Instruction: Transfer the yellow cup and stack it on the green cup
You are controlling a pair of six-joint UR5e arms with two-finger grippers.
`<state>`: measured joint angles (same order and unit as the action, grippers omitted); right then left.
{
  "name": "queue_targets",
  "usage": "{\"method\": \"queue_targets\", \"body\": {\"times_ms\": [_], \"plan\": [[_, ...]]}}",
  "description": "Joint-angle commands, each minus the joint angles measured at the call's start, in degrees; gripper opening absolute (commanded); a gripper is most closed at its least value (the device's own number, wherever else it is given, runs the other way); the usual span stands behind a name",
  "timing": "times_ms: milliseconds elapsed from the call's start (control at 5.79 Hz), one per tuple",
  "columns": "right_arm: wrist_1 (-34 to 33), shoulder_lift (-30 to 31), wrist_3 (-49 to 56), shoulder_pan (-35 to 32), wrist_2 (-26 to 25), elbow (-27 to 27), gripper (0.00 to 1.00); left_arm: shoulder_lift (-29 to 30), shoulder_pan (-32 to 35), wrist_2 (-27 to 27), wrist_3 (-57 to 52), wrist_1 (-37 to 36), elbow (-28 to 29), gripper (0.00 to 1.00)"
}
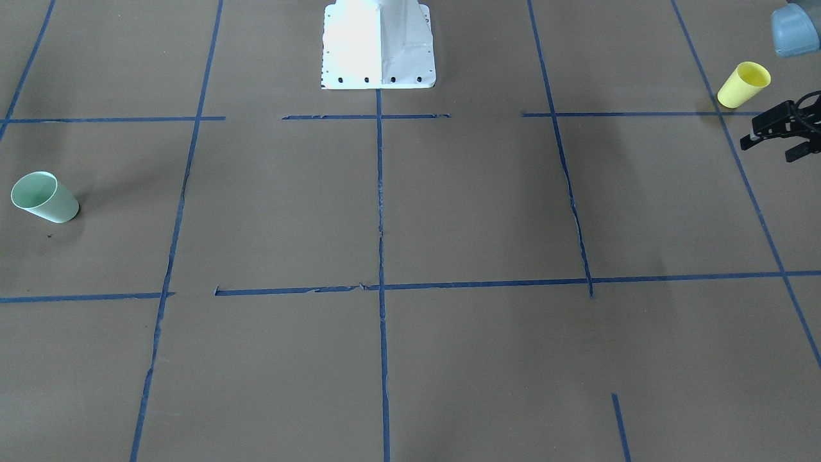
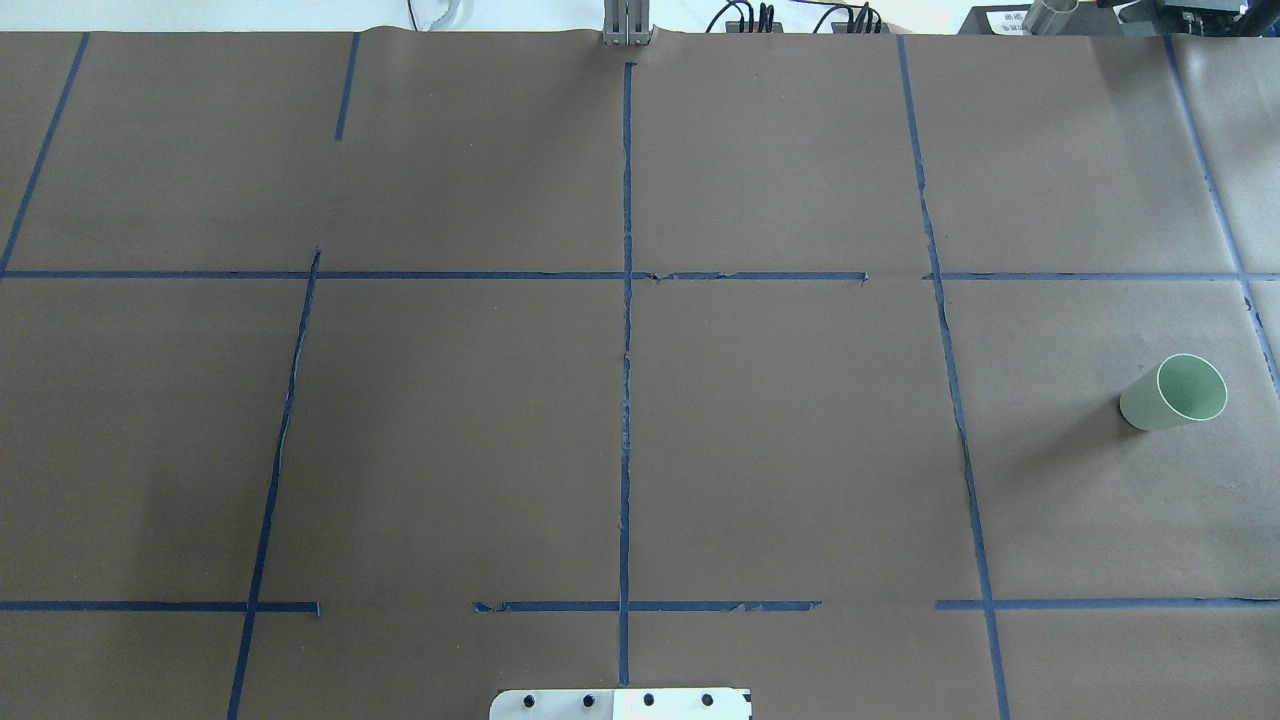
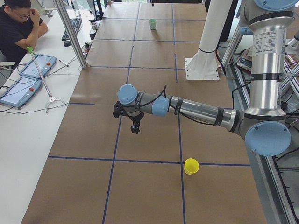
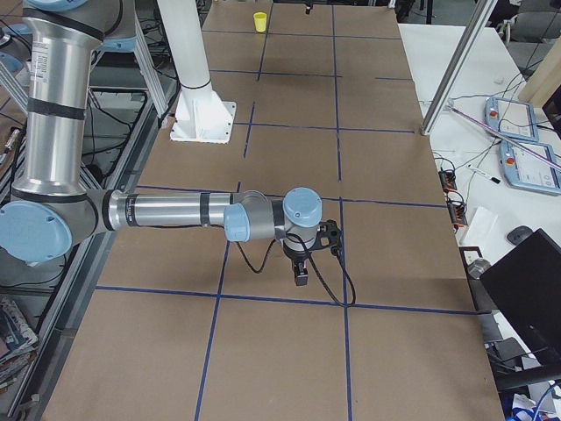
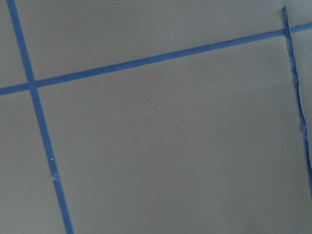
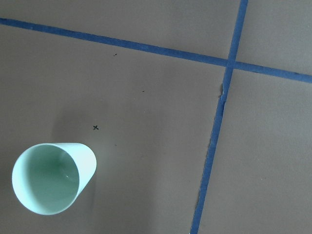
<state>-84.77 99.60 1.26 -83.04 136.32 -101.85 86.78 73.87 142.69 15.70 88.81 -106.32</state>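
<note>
The yellow cup [image 1: 744, 84] stands upright, rim up, on the brown table at the robot's left end; it also shows in the exterior left view [image 3: 191, 166]. My left gripper [image 1: 767, 146] hangs above the table a little way from it, not touching, jaws apart and empty. The green cup [image 2: 1175, 393] stands upright at the robot's right end and shows empty in the right wrist view [image 6: 48, 178]. My right gripper [image 4: 301, 270] shows only in the exterior right and left views, over the table; I cannot tell if it is open or shut.
Blue tape lines [image 2: 627, 400] divide the brown table into squares. The white robot base [image 1: 378, 45] stands at the table's robot-side edge. An operator [image 3: 18, 28] sits at a side desk with tablets [image 3: 28, 77].
</note>
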Motion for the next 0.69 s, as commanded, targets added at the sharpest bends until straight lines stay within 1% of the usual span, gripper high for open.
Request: {"method": "queue_targets", "body": {"times_ms": [0, 173, 345, 518], "plan": [[0.1, 0.2, 0.3, 0.1, -0.1, -0.3, 1.0, -0.3, -6.2, -6.6, 19.3, -0.6, -3.9, 1.0], [0.0, 0.2, 0.4, 0.1, -0.3, -0.3, 1.0, -1.2, -10.6, -15.2, 31.4, -0.9, -5.1, 1.0], [0.1, 0.2, 0.4, 0.1, -0.2, -0.4, 1.0, -1.3, -19.1, -24.4, 46.2, -0.9, -6.5, 1.0], [0.0, 0.5, 0.3, 0.1, -0.3, -0.6, 1.0, -1.4, -23.4, -29.1, 59.7, -1.7, -6.5, 1.0]]}}
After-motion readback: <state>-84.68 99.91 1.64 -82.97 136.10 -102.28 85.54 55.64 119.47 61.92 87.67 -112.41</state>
